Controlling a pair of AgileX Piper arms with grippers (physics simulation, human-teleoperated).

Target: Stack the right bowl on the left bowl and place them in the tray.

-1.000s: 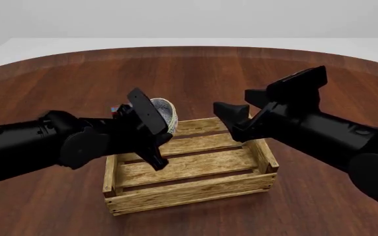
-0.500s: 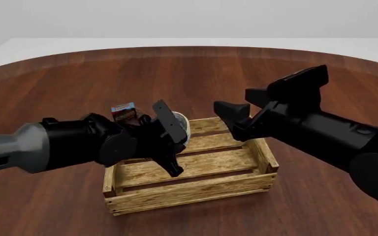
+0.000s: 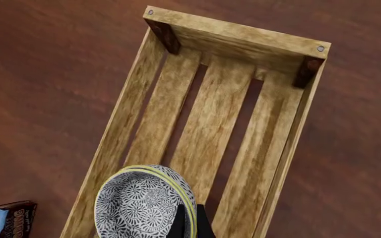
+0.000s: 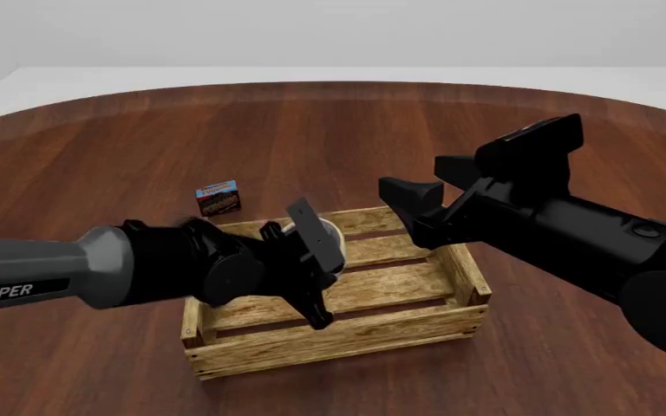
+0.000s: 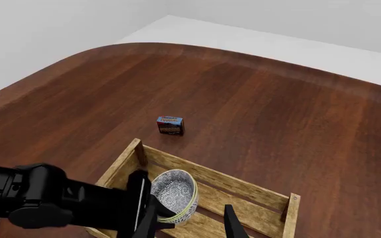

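A grey-and-white patterned bowl (image 3: 144, 203) with a yellow-green rim hangs tilted on its side over the far-left part of the tray (image 3: 243, 42). My left gripper (image 4: 310, 260) is shut on its rim. Two rim lines run close together, and I cannot tell whether a second bowl is nested inside. In the front view the bowl (image 4: 316, 231) is low between the walls of the wooden slat tray (image 4: 333, 342). In the right wrist view the bowl (image 5: 174, 193) leans inside the tray (image 5: 210, 173). My right gripper (image 4: 426, 186) stands open above the tray's right end, holding nothing.
A small dark red-and-blue box (image 4: 218, 198) lies on the brown wooden table just beyond the tray's far-left corner, also seen as the box (image 5: 170, 125). The left arm's grey link (image 4: 32, 277) stretches across the front left. The table's curved far edge (image 5: 197, 47) meets a white floor.
My left gripper has carried the bowl down and to the right, from above the tray's far-left corner to low inside the tray. The right arm has barely moved.
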